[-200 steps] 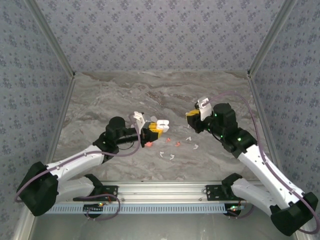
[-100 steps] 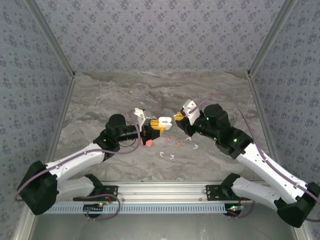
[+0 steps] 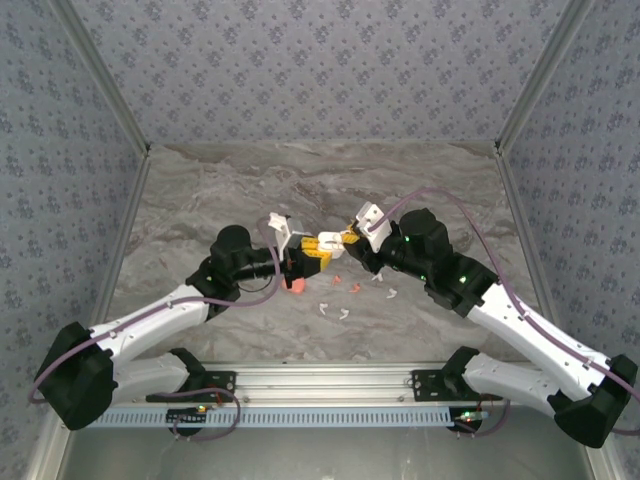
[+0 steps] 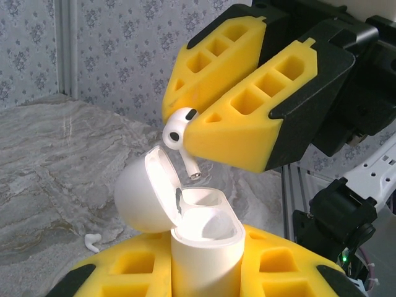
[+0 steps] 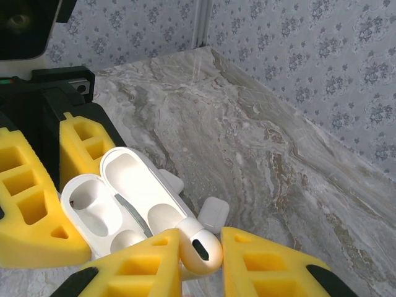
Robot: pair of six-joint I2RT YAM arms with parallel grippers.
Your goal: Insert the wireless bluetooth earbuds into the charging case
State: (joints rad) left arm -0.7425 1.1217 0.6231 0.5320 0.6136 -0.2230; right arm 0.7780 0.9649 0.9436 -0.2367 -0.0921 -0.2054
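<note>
Pinching a white earbud (image 4: 178, 127), the right gripper (image 5: 201, 250) holds it just above the open charging case (image 4: 204, 244), stem angled down toward its opening; the left gripper (image 3: 308, 257) clamps that case's body upright.

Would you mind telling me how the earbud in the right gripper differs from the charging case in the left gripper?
The earbud is far smaller than the charging case. The earbud hangs stem-down above the opening, while the charging case stands upright, lid open. The right gripper pinches the earbud's head; the left gripper clamps the charging case's body. Both are glossy white.
</note>
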